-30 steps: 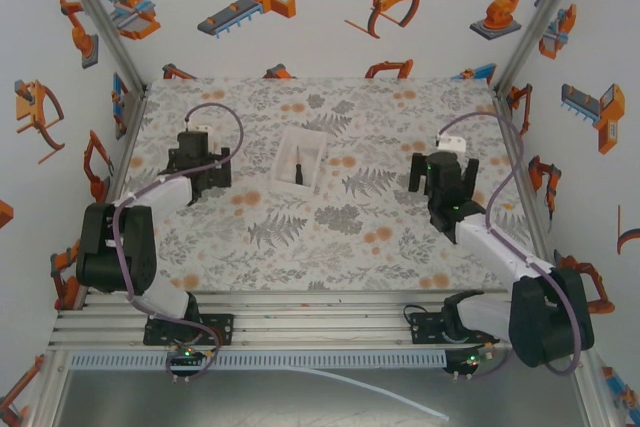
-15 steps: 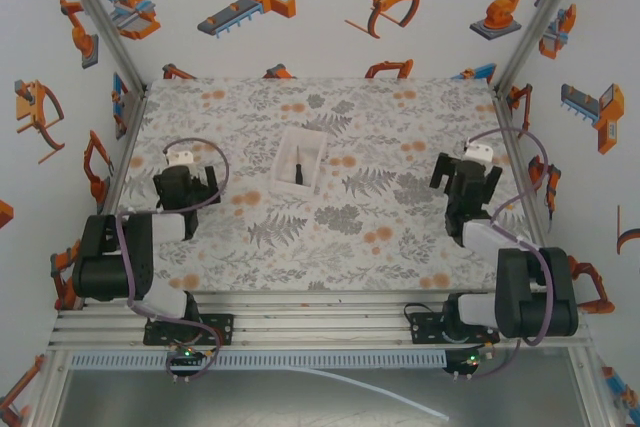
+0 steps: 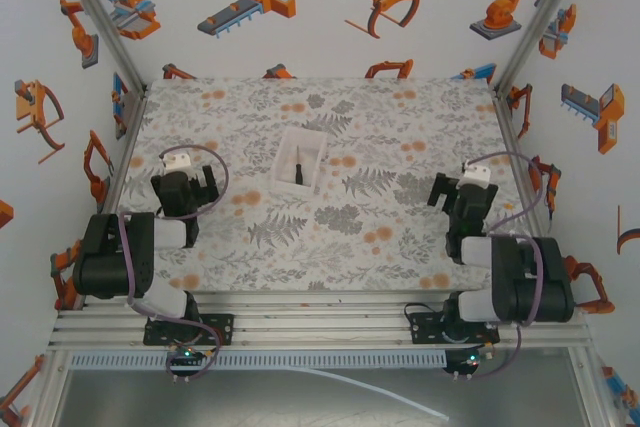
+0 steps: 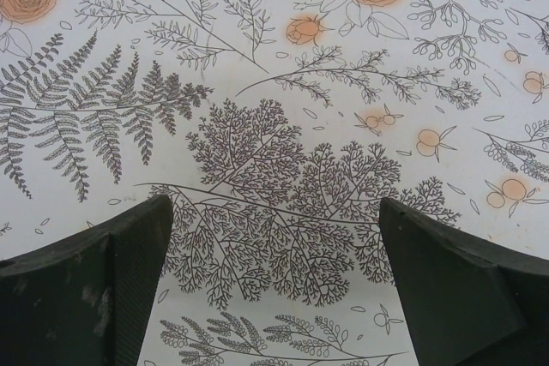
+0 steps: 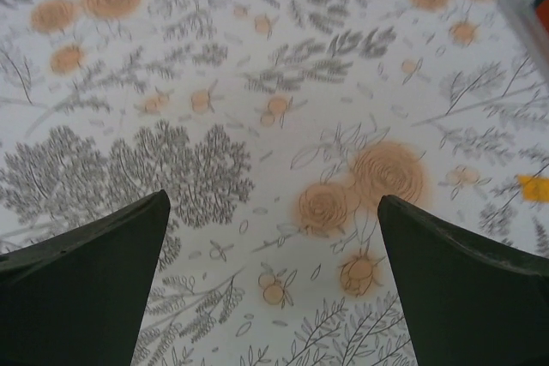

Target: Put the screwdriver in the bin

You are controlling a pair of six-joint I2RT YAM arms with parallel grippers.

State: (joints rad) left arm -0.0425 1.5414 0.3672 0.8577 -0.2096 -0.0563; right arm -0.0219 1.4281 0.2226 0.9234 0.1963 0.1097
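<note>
Both pincers hang low over the table [image 3: 330,237], close in by my bases. The left pincer [image 3: 186,190] is spread wide with nothing between the jaws, and its wrist view has bare fern print under the gap. The right pincer [image 3: 462,199] is the same, wide open and empty, with orange roses on the cloth beneath it. The bin [image 3: 300,159] sits between the two, further out than either: ahead and to the right of my left pincer, ahead and to the left of my right one, well apart from both. The screwdriver [image 3: 298,173] is lying inside the bin, along its length, black handle at the end nearer me and the thin shaft pointing away. Neither pincer is touching anything.
</note>
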